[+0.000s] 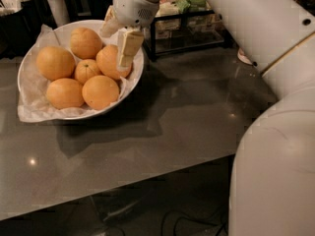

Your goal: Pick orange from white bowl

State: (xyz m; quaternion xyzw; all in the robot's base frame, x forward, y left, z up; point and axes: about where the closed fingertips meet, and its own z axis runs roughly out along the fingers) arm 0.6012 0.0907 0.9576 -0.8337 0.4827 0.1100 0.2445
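The white bowl (29, 77), lined with crumpled white paper, stands at the table's back left. It holds several large oranges and one smaller orange (87, 71) in the middle. My gripper (118, 39) hangs over the bowl's right side, open. One cream finger (129, 47) reaches down in front of the rightmost large orange (109, 62), the other finger (108, 27) stands above and to its left. The gripper holds nothing. Other large oranges lie at the back (86, 42), the left (55, 63) and the front (101, 91).
A black wire rack (189, 26) with snack packets stands behind the bowl on the right. Dark containers (56, 6) stand at the back left. My white arm (275, 132) fills the right side. The grey table's front edge (123, 181) runs across below.
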